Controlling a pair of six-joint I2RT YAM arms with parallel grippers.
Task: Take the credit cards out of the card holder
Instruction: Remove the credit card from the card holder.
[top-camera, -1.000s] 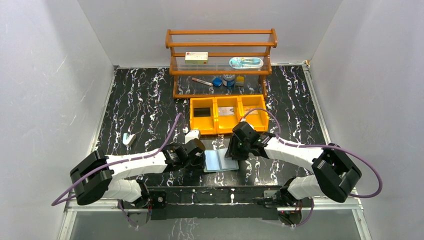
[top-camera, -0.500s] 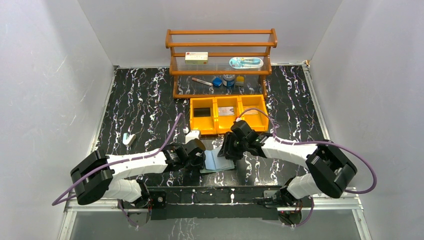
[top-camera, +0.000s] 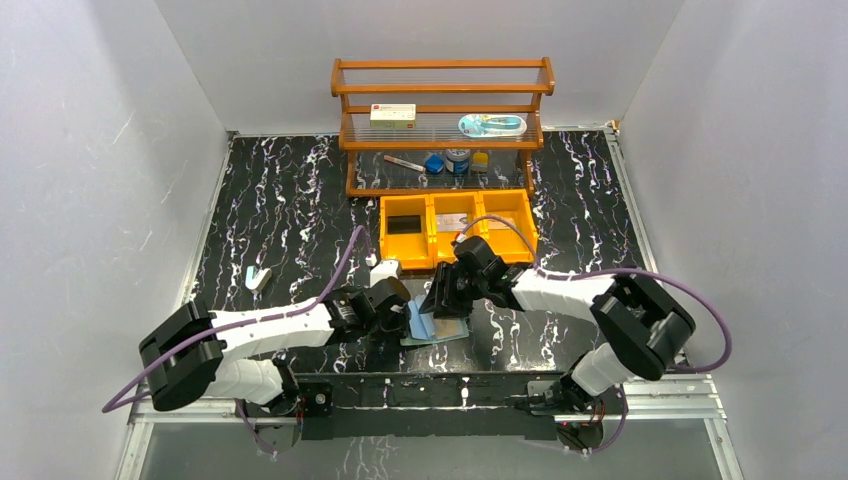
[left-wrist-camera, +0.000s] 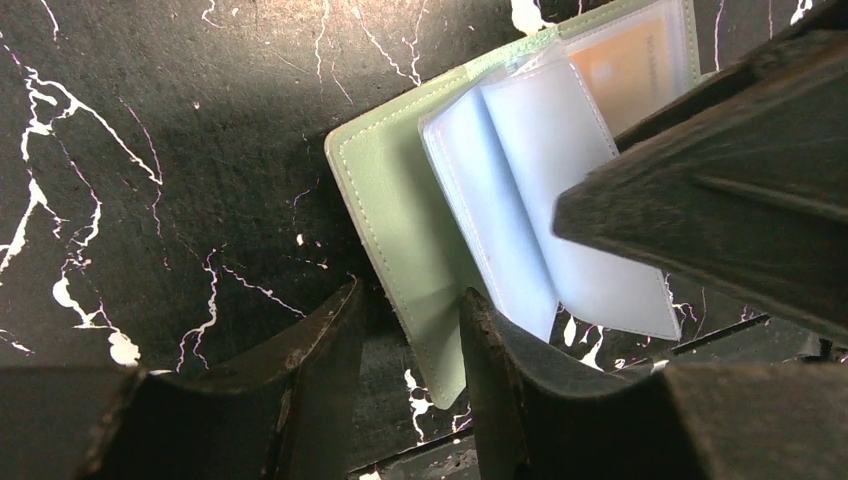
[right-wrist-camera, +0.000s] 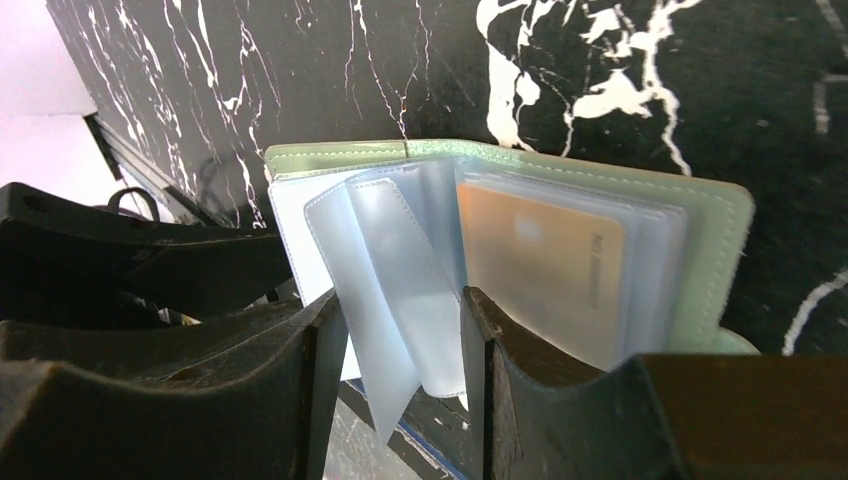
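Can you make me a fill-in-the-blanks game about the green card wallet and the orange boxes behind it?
1. The card holder is lying ___, not folded shut.
2. The card you can see tucked inside it is ___ in colour.
3. The bin behind it has ___ compartments.
4. The left end effector has a finger on either side of the holder's ___ cover edge.

Missing words: open; orange; three; green
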